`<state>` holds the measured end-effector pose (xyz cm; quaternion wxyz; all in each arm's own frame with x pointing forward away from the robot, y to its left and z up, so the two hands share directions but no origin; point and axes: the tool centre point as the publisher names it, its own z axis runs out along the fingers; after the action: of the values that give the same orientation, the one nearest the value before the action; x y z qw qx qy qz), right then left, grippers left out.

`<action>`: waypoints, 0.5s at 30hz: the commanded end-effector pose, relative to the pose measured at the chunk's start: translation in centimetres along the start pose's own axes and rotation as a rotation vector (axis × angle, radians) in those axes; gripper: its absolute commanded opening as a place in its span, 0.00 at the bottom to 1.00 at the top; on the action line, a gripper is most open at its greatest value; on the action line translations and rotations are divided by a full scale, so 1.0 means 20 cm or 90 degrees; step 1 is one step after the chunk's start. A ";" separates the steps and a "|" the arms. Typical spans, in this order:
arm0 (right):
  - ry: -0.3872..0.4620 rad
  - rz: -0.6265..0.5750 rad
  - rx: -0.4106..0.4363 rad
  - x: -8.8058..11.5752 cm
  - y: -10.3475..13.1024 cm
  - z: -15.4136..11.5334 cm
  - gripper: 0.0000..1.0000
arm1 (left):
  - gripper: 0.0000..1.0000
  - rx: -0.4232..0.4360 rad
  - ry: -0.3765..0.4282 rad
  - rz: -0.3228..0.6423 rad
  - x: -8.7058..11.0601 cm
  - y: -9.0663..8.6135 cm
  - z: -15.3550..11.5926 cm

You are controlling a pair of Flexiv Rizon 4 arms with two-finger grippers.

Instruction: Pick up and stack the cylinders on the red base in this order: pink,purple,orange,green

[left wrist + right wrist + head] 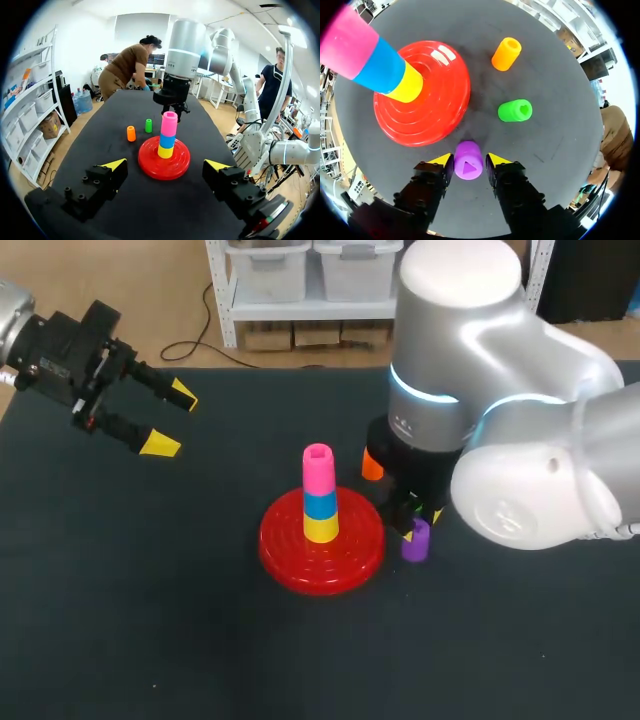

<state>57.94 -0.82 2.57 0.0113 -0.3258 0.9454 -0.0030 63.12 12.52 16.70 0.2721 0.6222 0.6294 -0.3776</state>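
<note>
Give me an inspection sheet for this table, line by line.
Surface: dark table.
Job's things: red base mid-table, carrying a yellow cylinder, a blue cylinder and the pink cylinder on top. The purple cylinder stands on the table beside the base. The orange cylinder and green cylinder stand apart, beyond the purple one.
Clutter: nothing seen.
Grippers: left gripper open, holding nothing, well away from the base. Right gripper shut on the purple cylinder.
Cables: a black one on the floor by the shelf, none on the table.
Surroundings: white shelves with storage boxes, and people beyond the table.
</note>
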 end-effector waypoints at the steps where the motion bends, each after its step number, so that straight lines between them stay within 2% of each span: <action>1: -0.006 0.000 -0.001 0.02 0.00 -0.01 0.42 | 1.00 0.002 -0.001 0.001 0.00 0.01 0.00; 3: -0.006 -0.001 -0.002 0.02 0.00 -0.01 0.38 | 1.00 0.002 -0.001 0.001 0.00 0.01 0.00; 4: 0.001 -0.004 -0.004 0.02 0.01 -0.01 0.33 | 1.00 0.002 -0.001 0.001 0.00 0.01 0.00; 5: 0.003 -0.004 -0.005 0.02 0.01 -0.01 0.26 | 1.00 0.002 -0.001 0.001 0.00 0.01 0.00; 7: 0.002 -0.004 -0.004 0.02 0.01 -0.01 0.05 | 1.00 0.002 -0.001 0.001 0.00 0.01 0.00; 8: 0.003 -0.003 -0.005 0.02 0.01 -0.01 0.00 | 1.00 0.002 -0.001 0.001 0.00 0.01 0.00; 12: 0.007 -0.001 -0.002 0.02 0.02 -0.03 0.00 | 1.00 0.002 -0.001 0.001 0.00 0.01 0.00; 15: 0.009 0.001 0.000 0.00 0.02 -0.10 0.00 | 1.00 0.002 -0.001 0.001 0.00 0.01 0.00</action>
<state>57.58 -0.66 3.18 0.0072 -0.3261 0.9453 -0.0034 63.12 12.52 16.70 0.2721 0.6222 0.6294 -0.3776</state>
